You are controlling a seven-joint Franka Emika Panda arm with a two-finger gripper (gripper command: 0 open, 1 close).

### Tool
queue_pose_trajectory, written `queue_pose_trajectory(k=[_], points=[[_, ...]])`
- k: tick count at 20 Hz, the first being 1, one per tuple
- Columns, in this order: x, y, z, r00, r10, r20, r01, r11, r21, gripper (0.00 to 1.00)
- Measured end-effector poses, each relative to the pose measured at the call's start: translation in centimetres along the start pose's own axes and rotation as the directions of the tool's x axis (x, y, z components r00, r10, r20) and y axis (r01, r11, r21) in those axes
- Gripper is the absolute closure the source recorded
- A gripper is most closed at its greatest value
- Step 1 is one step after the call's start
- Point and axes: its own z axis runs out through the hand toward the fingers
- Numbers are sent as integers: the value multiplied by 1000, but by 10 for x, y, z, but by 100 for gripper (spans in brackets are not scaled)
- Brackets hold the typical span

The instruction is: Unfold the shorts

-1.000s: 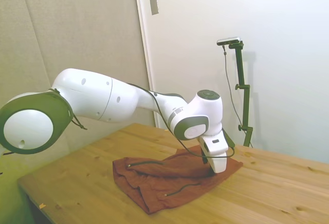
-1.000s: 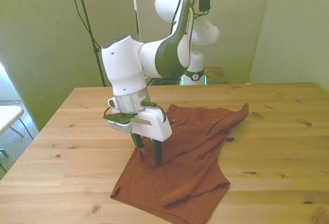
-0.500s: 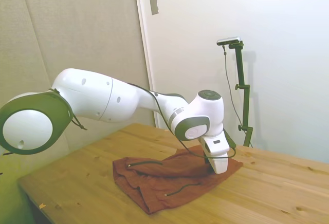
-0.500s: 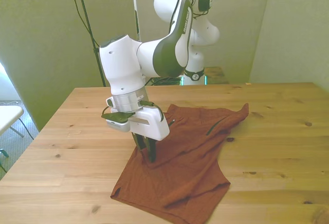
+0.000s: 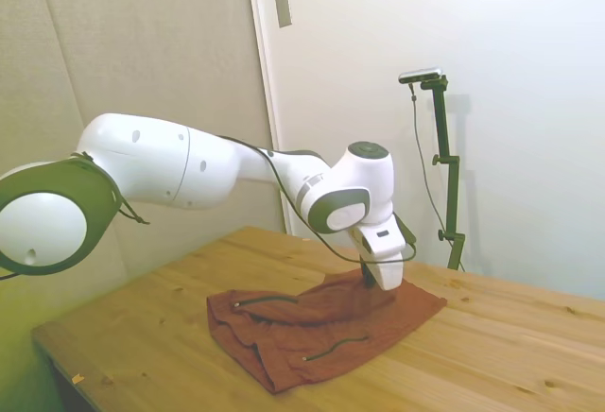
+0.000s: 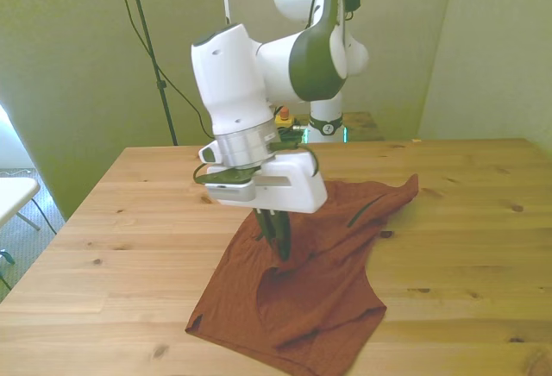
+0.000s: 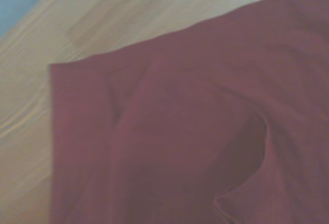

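While pinched by jaws [image 6: 278, 242] | shorts [image 6: 319, 281] tented off table [image 6: 129, 221]

My side camera stands off one side of the table [image 5: 529, 355], looking across it. My front camera faces the arm over the table's near edge. Both take in the shorts [image 6: 310, 290]. My wrist camera hangs close above the same cloth, blurred.
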Motion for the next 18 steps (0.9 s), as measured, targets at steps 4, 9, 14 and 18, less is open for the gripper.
queue_pose_trajectory(k=[4, 9, 14, 18], points=[[-63, -42, -14, 995, -102, -14, 102, 995, 5, 100], [-139, -84, -15, 975, -219, -33, 219, 976, -18, 100], [-184, -112, 21, 956, -291, -26, 290, 956, -38, 100], [-226, -127, 44, 938, -347, -9, 346, 937, -46, 0]])
